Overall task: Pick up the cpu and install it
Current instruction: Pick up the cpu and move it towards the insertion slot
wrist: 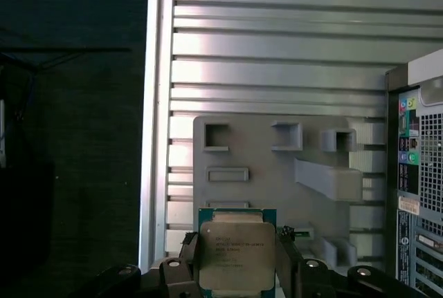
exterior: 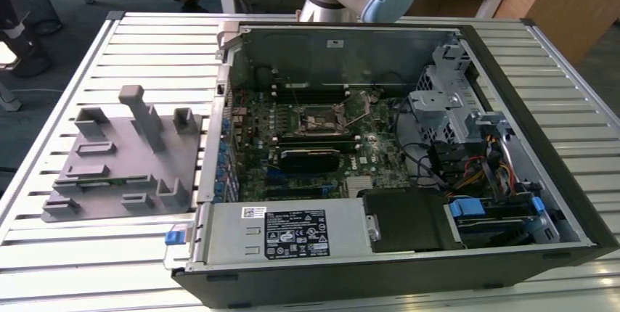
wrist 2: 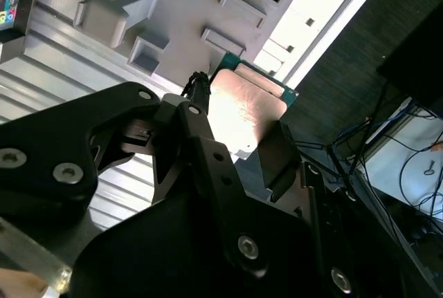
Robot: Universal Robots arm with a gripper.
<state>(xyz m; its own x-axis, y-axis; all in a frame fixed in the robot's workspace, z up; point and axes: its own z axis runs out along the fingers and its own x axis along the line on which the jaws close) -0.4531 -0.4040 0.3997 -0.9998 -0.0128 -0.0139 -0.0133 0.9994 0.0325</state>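
CPU, silvery top plate facing the first wrist view, clamped by two opposite edges between the narrowed fingers of the gripper. In both wrist views it hangs clear above the grey fixture plate, near that plate's edge. The plate lies on the slatted aluminium worktop beside the open computer case, towards the exterior view's left.

Step in hand, as judged: pick-up looks complete, and carriage to the socket on the motherboard is pending. Seating would call for a level chip, squared to the socket frame and lowered straight, without sliding.

Clearances: the worktop's long edge runs close to the fixture plate, with dark floor beyond it. Upright fixture blocks stand on the plate itself. Inside the case, the walls, the drive cage and the cable bundle crowd the socket on the exterior view's right. Approach from above appears open.
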